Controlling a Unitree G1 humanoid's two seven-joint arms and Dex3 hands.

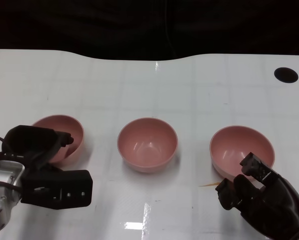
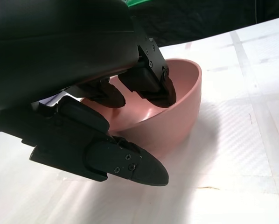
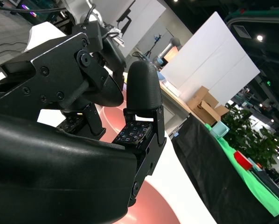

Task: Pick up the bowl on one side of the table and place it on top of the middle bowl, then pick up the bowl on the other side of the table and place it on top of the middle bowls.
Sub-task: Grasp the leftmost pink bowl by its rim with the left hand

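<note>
On the white table (image 1: 189, 90) you have three pink bowls unstacked; your left hand (image 1: 37, 150) straddles the left bowl (image 1: 64, 131) rim, unclosed; right hand (image 1: 262, 197) shut, empty.

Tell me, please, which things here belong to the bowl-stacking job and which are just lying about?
Part of the job:
left pink bowl, with the left hand over its rim
middle pink bowl
right pink bowl, with the right hand beside it

Just lying about:
black round hole in the white table
</note>
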